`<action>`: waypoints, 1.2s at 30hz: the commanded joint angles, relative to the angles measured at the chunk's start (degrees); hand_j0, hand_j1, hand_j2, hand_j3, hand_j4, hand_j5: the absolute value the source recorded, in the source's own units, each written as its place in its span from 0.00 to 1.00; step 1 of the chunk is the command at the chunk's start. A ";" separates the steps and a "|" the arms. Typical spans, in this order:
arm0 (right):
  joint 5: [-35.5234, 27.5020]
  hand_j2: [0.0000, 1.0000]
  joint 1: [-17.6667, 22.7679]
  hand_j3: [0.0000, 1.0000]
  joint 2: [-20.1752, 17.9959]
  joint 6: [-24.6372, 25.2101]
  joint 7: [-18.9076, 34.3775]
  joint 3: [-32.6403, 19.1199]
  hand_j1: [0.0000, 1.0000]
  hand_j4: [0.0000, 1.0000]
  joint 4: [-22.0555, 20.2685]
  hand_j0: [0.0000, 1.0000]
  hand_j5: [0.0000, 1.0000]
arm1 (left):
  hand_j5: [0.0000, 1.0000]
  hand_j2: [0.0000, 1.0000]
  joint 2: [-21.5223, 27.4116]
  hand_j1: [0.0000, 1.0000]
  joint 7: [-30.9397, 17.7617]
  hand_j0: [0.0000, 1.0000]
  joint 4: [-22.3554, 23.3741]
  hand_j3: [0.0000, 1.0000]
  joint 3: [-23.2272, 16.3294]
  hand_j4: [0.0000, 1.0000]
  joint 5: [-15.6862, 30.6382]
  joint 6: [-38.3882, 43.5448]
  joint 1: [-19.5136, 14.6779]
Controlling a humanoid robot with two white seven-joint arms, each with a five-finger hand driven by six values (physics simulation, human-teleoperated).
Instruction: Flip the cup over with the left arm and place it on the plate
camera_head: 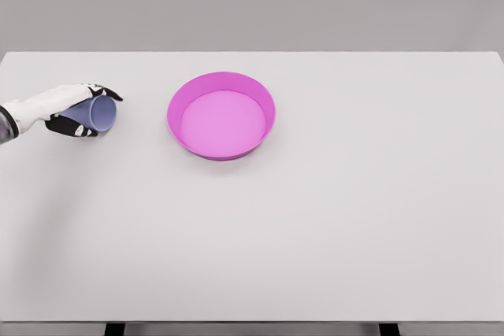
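Note:
A pale blue cup (99, 112) lies tilted on its side at the left of the white table, its open mouth facing right toward the plate. My left hand (81, 110) comes in from the left edge and is wrapped around the cup, fingers over its top and thumb below. The pink plate (260, 94), a round dish with a raised rim, sits to the right of the cup, apart from it by a short gap. The right arm does not show.
The white table (331, 218) spans nearly the whole view, with its front edge at the bottom and a grey wall behind its far edge.

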 commanded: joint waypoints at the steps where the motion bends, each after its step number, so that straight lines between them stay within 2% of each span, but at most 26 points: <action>1: 0.00 1.00 0.00 1.00 0.00 0.01 0.01 0.00 1.00 1.00 0.00 1.00 1.00 | 0.72 0.72 0.05 0.72 -1.23 0.72 0.10 0.72 -0.26 0.72 -1.06 -0.36 0.00; 10: 0.00 1.00 0.00 1.00 0.00 0.01 0.01 0.00 1.00 1.00 0.00 1.00 1.00 | 0.68 0.68 -0.04 0.68 -0.97 0.68 -0.69 0.68 0.44 0.68 -0.09 -0.36 0.09; 17: 0.00 1.00 0.09 1.00 0.00 0.01 0.01 0.00 1.00 1.00 0.00 1.00 1.00 | 0.68 0.68 0.05 0.68 -0.79 0.68 -0.96 0.68 0.53 0.68 4.04 -0.36 0.09; 23: 0.00 1.00 0.00 1.00 0.00 0.01 0.01 0.00 1.00 1.00 0.00 1.00 1.00 | 0.69 0.69 0.31 0.69 -0.79 0.69 -0.96 0.69 0.35 0.69 9.57 -0.36 0.00; 28: 0.00 1.00 0.09 1.00 0.00 0.01 0.01 0.00 1.00 1.00 0.00 1.00 1.00 | 0.69 0.69 0.05 0.69 -0.71 0.69 -1.39 0.69 -0.17 0.69 16.87 -0.36 0.00; 36: 0.00 1.00 0.09 1.00 0.00 0.01 0.01 0.00 1.00 1.00 0.00 1.00 1.00 | 0.69 0.69 -1.71 0.69 -0.62 0.69 -4.47 0.69 -0.35 0.69 22.67 -0.36 0.62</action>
